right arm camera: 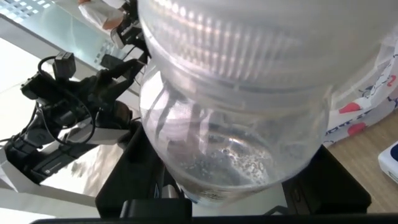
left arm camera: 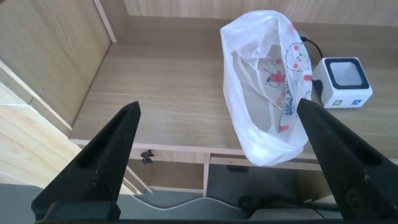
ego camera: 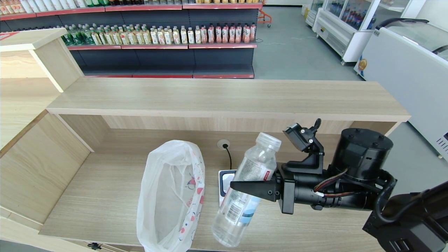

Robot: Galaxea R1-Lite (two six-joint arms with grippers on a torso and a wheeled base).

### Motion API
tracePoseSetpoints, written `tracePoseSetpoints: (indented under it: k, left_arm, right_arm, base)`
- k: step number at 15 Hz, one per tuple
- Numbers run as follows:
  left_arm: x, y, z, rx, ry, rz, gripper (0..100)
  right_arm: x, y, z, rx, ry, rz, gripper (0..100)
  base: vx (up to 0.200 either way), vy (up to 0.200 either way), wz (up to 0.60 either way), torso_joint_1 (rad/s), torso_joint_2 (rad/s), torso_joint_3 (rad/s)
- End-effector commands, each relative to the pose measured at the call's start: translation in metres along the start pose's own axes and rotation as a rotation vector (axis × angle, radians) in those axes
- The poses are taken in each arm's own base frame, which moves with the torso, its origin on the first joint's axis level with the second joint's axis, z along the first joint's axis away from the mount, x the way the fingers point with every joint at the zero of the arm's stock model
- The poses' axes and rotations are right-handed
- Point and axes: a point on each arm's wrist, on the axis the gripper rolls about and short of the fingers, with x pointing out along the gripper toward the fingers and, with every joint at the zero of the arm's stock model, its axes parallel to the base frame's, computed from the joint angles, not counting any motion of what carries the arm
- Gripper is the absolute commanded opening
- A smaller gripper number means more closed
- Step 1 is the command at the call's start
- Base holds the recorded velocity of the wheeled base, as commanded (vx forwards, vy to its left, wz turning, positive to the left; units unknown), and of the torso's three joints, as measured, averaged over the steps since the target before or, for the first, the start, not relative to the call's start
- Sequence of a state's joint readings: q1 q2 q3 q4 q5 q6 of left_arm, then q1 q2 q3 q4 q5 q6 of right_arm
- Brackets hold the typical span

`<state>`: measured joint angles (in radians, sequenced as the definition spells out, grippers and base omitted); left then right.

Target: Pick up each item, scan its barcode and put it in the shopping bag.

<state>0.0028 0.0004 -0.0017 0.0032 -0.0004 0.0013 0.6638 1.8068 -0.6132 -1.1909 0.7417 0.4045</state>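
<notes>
**A:** Entry. The right gripper (ego camera: pixel 241 189) is clamped across the mid-body of the clear water bottle (ego camera: pixel 254 161), with one black finger crossing the label. The bottle is tilted, cap up and away from the robot, base low toward the near edge of the desk (ego camera: pixel 105 196).

**B:** Position against the barcode scanner (ego camera: pixel 224 181)?

**A:** The bottle hangs just over the scanner and hides its right part in the head view. I cannot tell whether they touch, though it looks clear of it. The shopping bag (ego camera: pixel 170 196) stands just left of the scanner with its mouth open, apart from the bottle.

**B:** And the barcode (ego camera: pixel 233 212)?

**A:** It is on the lower label, below the finger, facing up toward the head camera. In the left wrist view the scanner's dark window also looks upward. So the code appears turned away from the window.

**B:** Then the step in hand reads as the scan, not yet the bagging. My suggestions:
- Roll the wrist until the code faces the window.
- Leave the grip where it is, so the finger does not cover the code.
- Hold the bottle over the window, not beside it.

**A:** Noted. One risk is that the plastic is smooth and round, so a quick roll could let it slip in the jaws. Rotate slowly.

**B:** Left gripper (left arm camera: pixel 219 104)?

**A:** It is spread wide and holding nothing, out in front of the desk's near edge. The bag's rim sags. If it folds shut, that arm could hold it open for the drop.
</notes>
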Motion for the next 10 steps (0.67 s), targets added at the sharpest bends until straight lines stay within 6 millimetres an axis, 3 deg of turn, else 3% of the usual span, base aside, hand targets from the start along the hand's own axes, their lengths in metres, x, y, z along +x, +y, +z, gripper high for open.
tracePoseSetpoints:
  k: [1, 10]
  left_arm:
    - [0.0000, 0.0000, 0.0000, 0.000, 0.000, 0.001, 100]
    - [0.0000, 0.0000, 0.0000, 0.000, 0.000, 0.001, 100]
  right_arm:
    - [-0.0002, 0.0000, -0.0008, 0.001, 0.003, 0.000, 0]
    - [-0.0012, 0.0016, 0.0006, -0.006, -0.002, 0.000, 0]
  base:
    - [0.000, 0.000, 0.00, 0.000, 0.00, 0.000]
    - [0.000, 0.000, 0.00, 0.000, 0.00, 0.000]
